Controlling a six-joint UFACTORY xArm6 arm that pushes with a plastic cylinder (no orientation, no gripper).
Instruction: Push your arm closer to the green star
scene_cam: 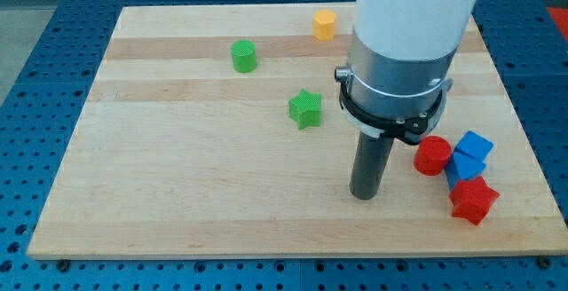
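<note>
The tip [364,194] rests on the board [177,193] near its bottom edge, touching no block. The green star [304,108] sits apart from it, toward the middle.

My tip [364,195] sits below and right of the star [305,109]; a block cluster [460,174] lies further right.

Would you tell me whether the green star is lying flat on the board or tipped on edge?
Flat: the green star shows its whole star face upward; my tip stands apart toward the view's lower right.
</note>
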